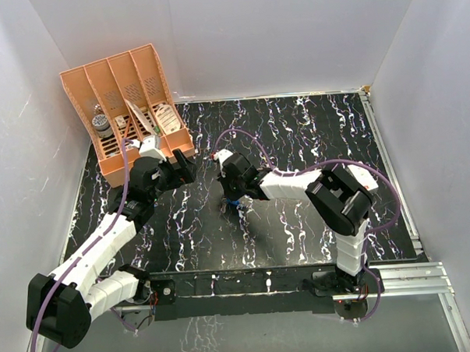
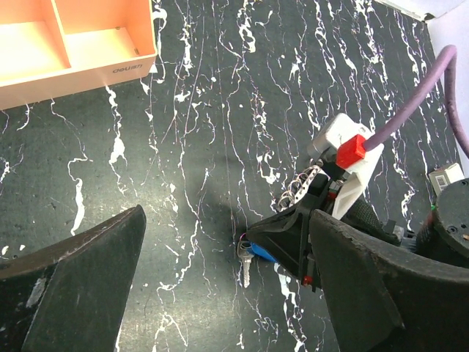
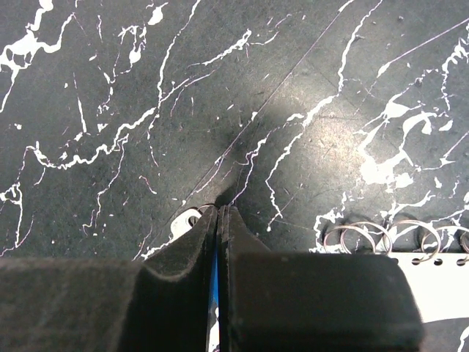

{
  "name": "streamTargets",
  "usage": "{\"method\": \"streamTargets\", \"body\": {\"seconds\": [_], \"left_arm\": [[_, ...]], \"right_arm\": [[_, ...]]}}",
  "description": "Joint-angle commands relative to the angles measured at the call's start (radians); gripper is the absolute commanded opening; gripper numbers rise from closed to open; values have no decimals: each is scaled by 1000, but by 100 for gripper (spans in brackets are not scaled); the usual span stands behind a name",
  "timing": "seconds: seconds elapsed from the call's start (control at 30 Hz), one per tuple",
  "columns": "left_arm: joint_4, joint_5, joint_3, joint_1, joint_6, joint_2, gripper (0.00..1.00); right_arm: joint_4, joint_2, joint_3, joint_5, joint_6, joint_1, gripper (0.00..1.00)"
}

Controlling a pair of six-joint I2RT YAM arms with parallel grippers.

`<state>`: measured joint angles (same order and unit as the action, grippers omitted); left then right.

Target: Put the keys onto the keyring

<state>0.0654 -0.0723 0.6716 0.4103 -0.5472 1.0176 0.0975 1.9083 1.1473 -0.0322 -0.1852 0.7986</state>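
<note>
My right gripper (image 1: 231, 196) is down at the middle of the black marbled table and shut on the blue head of the key (image 2: 265, 255). In the right wrist view a blue strip (image 3: 215, 282) shows between the closed fingers. A silver key blade (image 2: 246, 270) pokes out by the fingertips, and a silver holed tab (image 3: 186, 219) lies beside them. My left gripper (image 1: 181, 167) is wide open and empty, above the table to the left. In its own view the fingers (image 2: 80, 271) frame the key. The red-and-silver keyring is not in view.
An orange divided organizer (image 1: 130, 95) with small items stands at the back left, and its edge shows in the left wrist view (image 2: 73, 51). A row of wire rings (image 3: 366, 236) on a white piece sits beside the right gripper. White walls surround the table.
</note>
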Motion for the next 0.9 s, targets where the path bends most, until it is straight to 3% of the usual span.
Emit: {"method": "streamTargets", "body": {"seconds": [0.0,0.2,0.43,0.87], "left_arm": [[7,-9,-7,4,-8,-22,94],[138,29,-45,4,-74,-40,97],[438,69,-180,4,-216,-80,95],[861,178,-265,4,-387,38,88]], "right_arm": [[-104,-104,-42,25,-23,6,0],[-242,-258,-121,95,-80,5,0],[-377,-430,-234,176,-207,2,0],[-513,-625,-370,251,-344,1,0]]}}
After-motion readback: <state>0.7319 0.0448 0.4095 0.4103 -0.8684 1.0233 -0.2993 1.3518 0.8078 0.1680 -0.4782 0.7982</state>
